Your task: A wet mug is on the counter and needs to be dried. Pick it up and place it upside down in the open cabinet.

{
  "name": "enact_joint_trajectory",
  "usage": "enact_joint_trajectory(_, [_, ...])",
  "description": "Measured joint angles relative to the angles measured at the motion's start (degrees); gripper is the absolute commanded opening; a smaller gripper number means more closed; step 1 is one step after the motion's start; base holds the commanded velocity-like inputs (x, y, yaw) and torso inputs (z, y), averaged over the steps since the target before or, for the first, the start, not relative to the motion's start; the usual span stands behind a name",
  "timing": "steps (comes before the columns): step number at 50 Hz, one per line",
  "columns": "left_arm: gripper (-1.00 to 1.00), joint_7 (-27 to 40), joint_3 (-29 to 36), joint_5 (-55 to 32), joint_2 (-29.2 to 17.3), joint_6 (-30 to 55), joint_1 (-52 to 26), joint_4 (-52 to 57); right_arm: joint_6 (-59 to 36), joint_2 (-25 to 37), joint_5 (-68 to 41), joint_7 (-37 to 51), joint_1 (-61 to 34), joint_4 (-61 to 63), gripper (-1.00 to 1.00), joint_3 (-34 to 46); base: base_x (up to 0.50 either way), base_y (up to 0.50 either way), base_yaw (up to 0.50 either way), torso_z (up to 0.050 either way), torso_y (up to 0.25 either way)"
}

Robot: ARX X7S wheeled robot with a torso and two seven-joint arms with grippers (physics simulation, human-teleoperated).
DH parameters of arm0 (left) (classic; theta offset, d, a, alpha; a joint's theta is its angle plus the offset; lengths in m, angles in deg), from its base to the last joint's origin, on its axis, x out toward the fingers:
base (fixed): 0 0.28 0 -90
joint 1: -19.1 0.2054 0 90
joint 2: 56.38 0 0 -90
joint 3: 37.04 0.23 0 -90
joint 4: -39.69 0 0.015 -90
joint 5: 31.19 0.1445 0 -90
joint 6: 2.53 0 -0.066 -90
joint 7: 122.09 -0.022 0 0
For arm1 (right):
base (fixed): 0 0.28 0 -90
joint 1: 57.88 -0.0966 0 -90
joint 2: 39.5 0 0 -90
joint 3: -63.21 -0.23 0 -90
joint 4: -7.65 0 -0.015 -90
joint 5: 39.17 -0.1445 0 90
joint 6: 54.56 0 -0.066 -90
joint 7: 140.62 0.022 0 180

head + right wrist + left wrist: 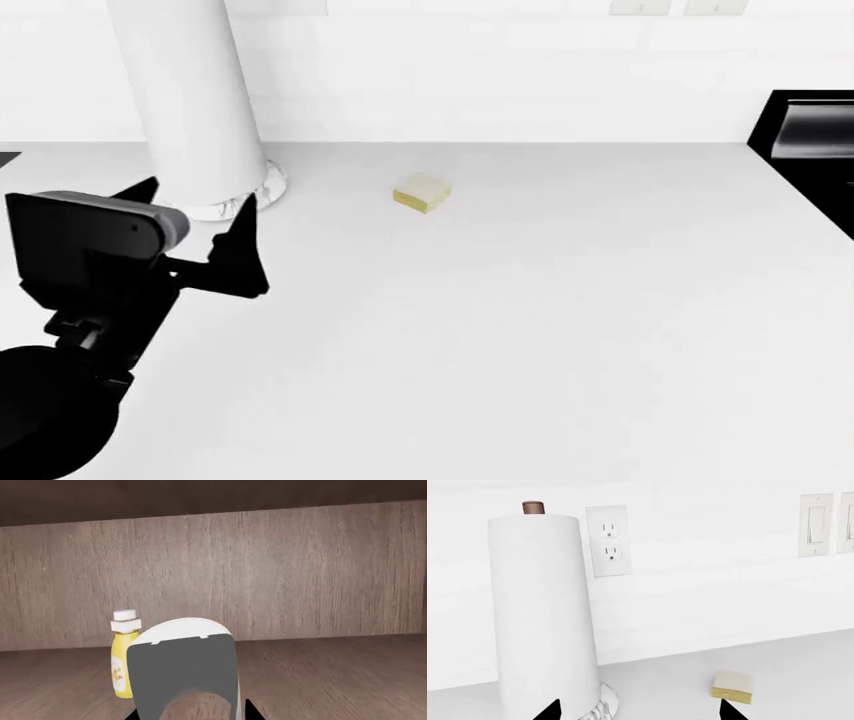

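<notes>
The white surface (pixel 534 320) carries a tall paper-towel roll (pixel 187 90) at 10 o'clock and a small yellow block (pixel 422 193) at 12, while the left tool (pixel 194 215) hovers empty, prongs wide. Inside the wooden cabinet (pixel 300 570) the right tool (pixel 193 712) grips the mug (pixel 183 672) — a yellow bottle (pixel 124 655) stands just beside it.

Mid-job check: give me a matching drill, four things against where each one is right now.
Things:
1. mug
2. yellow block
3. yellow bottle
4. paper towel roll

Places:
A. lying in the open on the counter
B. standing in the wooden cabinet, beside the mug
C. at the right gripper, inside the cabinet
D. upright near the wall outlet

Pairs: 1-C, 2-A, 3-B, 4-D
</notes>
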Motion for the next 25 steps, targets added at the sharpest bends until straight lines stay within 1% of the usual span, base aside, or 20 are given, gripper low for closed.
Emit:
enact_joint_trajectory(22, [1.00, 2.76, -0.72, -2.28, -0.79, 1.12, -0.07, 1.75, 1.69, -0.02, 0.30, 0.93, 0.02, -3.09, -1.00, 3.23, 0.00, 0.00, 0.00, 0.000, 0.000])
enact_joint_trajectory(25, [1.00, 2.97, -0.81, -2.28, -0.94, 1.17, -0.09, 1.98, 1.77, -0.02, 0.21, 1.02, -0.12, -3.26, -1.00, 3.60, 0.00, 0.00, 0.00, 0.000, -0.191])
